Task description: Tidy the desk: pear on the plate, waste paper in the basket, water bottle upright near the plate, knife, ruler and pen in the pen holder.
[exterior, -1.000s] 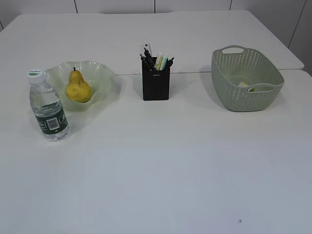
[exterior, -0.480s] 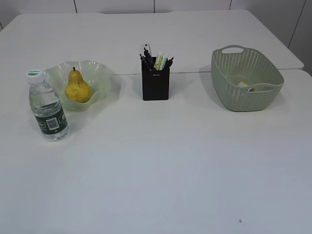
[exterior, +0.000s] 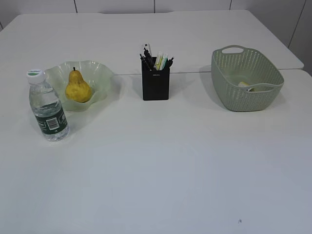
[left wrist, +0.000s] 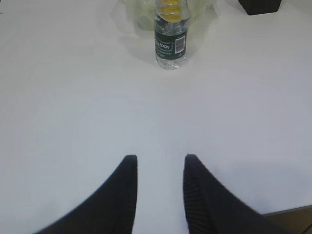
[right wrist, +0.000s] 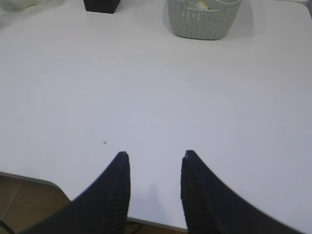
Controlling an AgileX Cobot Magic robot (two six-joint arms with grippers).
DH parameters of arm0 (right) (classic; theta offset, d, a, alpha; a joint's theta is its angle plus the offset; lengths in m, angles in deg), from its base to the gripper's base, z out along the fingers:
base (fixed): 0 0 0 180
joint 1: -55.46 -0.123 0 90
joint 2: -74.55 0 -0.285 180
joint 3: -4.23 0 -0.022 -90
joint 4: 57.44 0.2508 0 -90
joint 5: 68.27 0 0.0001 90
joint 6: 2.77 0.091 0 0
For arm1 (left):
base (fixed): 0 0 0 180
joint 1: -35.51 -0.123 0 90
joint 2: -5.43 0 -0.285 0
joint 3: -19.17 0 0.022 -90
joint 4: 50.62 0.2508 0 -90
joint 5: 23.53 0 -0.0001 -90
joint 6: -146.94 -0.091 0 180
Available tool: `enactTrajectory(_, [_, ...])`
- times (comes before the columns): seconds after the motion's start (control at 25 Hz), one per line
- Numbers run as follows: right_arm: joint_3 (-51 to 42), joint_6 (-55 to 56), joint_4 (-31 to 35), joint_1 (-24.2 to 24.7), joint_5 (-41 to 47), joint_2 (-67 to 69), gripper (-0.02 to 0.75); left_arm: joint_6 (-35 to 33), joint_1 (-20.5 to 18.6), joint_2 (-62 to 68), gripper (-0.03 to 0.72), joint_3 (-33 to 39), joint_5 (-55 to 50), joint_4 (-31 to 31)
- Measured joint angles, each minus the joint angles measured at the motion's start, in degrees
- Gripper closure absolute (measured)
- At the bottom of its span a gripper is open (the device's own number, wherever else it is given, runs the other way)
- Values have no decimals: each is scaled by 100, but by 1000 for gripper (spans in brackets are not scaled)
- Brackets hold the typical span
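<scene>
A yellow pear (exterior: 78, 87) lies on the pale green wavy plate (exterior: 102, 73). A water bottle (exterior: 48, 108) stands upright just left of the plate; it also shows in the left wrist view (left wrist: 170, 36). A black pen holder (exterior: 155, 84) holds several pens and tools. A green basket (exterior: 246, 78) holds waste paper (exterior: 245, 85). My left gripper (left wrist: 160, 158) is open and empty over bare table near its front edge. My right gripper (right wrist: 155, 155) is open and empty, also near the front edge. Neither gripper shows in the exterior view.
The white table (exterior: 161, 161) has a seam behind the pen holder. In the right wrist view the basket (right wrist: 204, 22) and the pen holder (right wrist: 101, 5) are far ahead, and a small dark speck (right wrist: 104, 143) lies on the table.
</scene>
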Motion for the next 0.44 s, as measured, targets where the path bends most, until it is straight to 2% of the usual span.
enactTrajectory(0.44, [0, 0, 0, 0, 0, 0, 441, 0, 0, 0, 461, 0, 0, 0])
